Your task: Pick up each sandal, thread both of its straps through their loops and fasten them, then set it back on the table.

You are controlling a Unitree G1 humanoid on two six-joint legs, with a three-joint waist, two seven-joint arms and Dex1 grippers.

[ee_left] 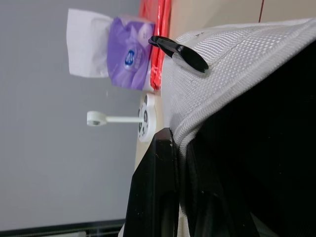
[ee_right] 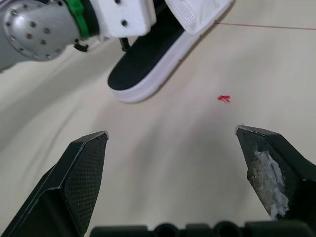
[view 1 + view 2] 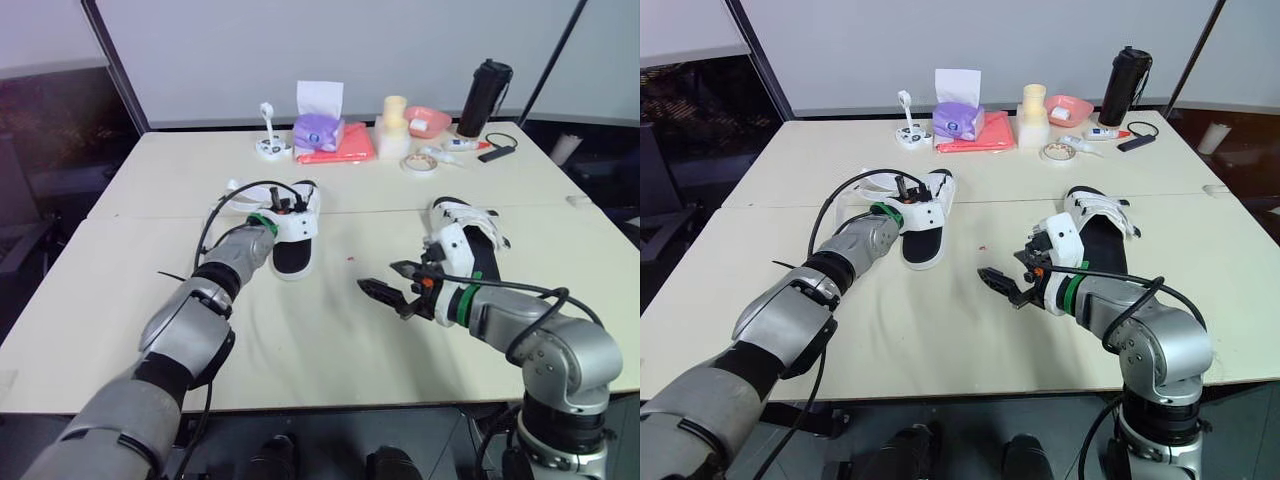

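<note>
Sandal of white mesh with a black footbed [image 3: 292,252] lies centre-left of the frame on the cream table [image 3: 330,350], and the left gripper [image 3: 281,207] is clamped on the edge of its upper [image 1: 237,64]. A matching second sandal [image 3: 465,238] lies centre-right (just beyond the right gripper [image 2: 170,131], whose fingers are spread wide over the tabletop).

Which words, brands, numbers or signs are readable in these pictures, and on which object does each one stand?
Purple tissue pack: round blue logo, too blurred to read.
White tube with red cap: print too small to read.
Nothing else carries readable text.
</note>
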